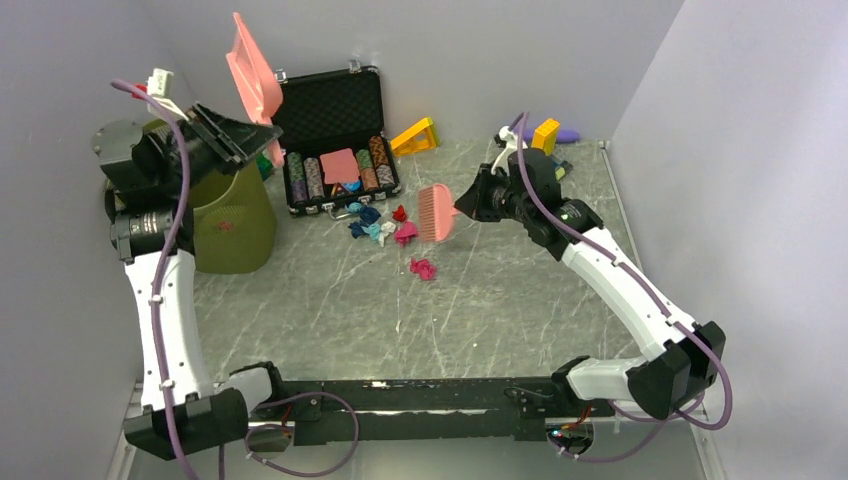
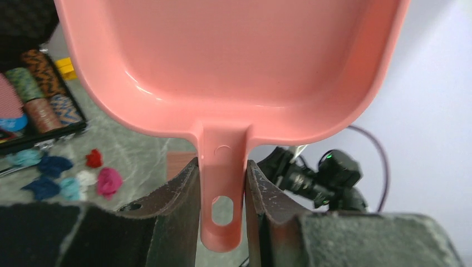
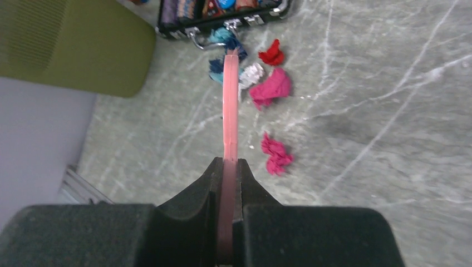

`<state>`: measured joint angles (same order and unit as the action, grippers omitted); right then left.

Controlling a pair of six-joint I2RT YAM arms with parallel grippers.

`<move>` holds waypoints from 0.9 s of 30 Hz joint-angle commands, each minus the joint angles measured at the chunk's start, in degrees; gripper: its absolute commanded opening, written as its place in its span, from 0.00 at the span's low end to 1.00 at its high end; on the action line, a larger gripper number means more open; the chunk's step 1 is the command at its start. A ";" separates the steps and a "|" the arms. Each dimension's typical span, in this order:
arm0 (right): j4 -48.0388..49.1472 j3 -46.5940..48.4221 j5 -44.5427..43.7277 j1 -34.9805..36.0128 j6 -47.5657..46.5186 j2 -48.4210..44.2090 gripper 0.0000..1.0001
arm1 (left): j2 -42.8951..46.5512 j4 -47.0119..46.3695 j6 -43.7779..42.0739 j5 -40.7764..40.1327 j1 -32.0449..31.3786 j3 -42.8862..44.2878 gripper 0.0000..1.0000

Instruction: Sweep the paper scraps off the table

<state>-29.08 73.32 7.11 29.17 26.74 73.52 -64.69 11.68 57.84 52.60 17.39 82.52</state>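
Note:
The paper scraps [image 1: 378, 225] lie in a loose cluster of blue, teal, white, red and pink wads on the grey-green table [image 1: 500, 300], just in front of the chip case. One magenta wad [image 1: 423, 268] lies apart, nearer to me. My right gripper [image 1: 462, 205] is shut on a pink brush [image 1: 437, 212], held just right of the cluster. In the right wrist view the brush [image 3: 230, 105] is edge-on, with the pink wad [image 3: 270, 89] and the magenta wad [image 3: 276, 156] to its right. My left gripper [image 2: 222, 189] is shut on the handle of a pink dustpan [image 2: 234, 61], raised high at the left [image 1: 252, 70].
A green bin [image 1: 232, 220] stands at the left under the dustpan. An open black case of striped poker chips [image 1: 335, 140] sits at the back. A yellow toy [image 1: 415, 137], an orange block [image 1: 545, 133] and a purple object [image 1: 567, 134] lie by the back wall.

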 commanded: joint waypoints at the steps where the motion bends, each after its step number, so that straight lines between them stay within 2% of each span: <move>1: 14.99 -3.00 3.32 0.27 14.63 0.34 0.00 | 2.94 22.22 -24.44 -10.76 -4.38 1.12 0.00; 4: 20.03 -1.51 4.44 1.80 19.31 6.12 0.00 | 6.99 24.77 -28.90 -16.69 -6.05 -3.56 0.00; 9: 26.08 4.01 3.02 5.37 24.68 16.49 0.00 | 13.41 26.48 -34.54 -21.73 -8.75 -12.13 0.00; 17: 38.13 12.13 -0.65 8.32 33.03 33.06 0.00 | 20.28 22.16 -37.78 -28.18 -13.29 -23.92 0.00; 22: 36.71 18.94 -2.03 8.72 38.63 44.01 0.00 | 21.32 18.36 -38.00 -28.87 -14.84 -28.36 0.00; 27: 29.56 17.61 -5.02 8.61 43.63 46.73 0.00 | 21.57 16.18 -38.88 -30.02 -15.87 -31.53 0.00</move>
<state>2.94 90.37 5.50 37.82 64.36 120.11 -44.07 33.34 21.19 24.14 2.22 52.23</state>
